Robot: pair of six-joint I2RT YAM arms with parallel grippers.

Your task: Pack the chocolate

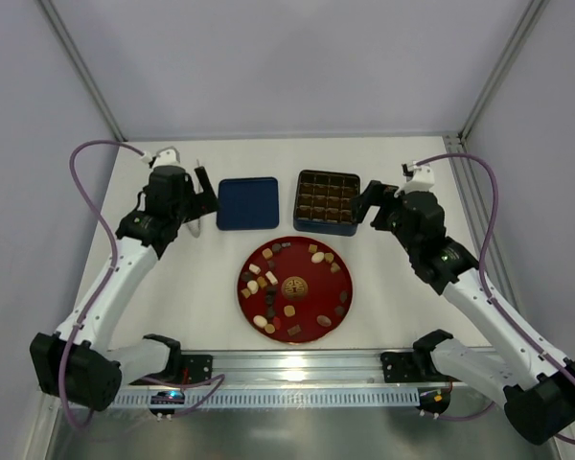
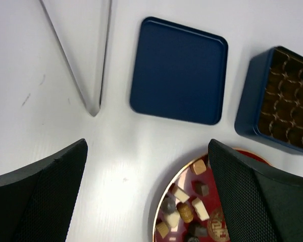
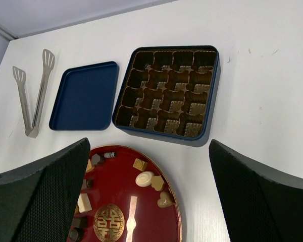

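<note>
Left gripper (image 2: pixel 147 151): jaws spread wide, nothing between them. It hangs over bare table (image 2: pixel 116 166), just off the left edge of the blue lid. Right gripper (image 3: pixel 149 146): also wide apart and holding nothing. From above I see it beside the right wall of the blue tin (image 1: pixel 324 228).

Chocolate (image 1: pixel 317 257): every piece I can see lies on the plate, scattered around the gold emblem (image 1: pixel 294 287). Dark, tan and cream pieces are mixed.

View differences:
- The top camera alone gives me the whole plate, both arms and the row at the back, with the lid (image 1: pixel 247 203) left and the tin right. They sit close but apart, and the plate lies just in front of them.
- The right wrist camera alone shows the tongs (image 3: pixel 41 91) in full. They lie on the table left of the lid, with the spoon ends pointing away. It also looks straight into the tin, where the grid compartments show only gold-brown liners.
- The left wrist camera catches just the hinge end of the tongs, the whole lid, one corner of the tin and a slice of the plate.

Obstructions:
- From above, the left gripper covers most of the tongs.
- In each wrist view, that arm's own dark fingers hide part of the plate. I cannot count the pieces there.
</note>
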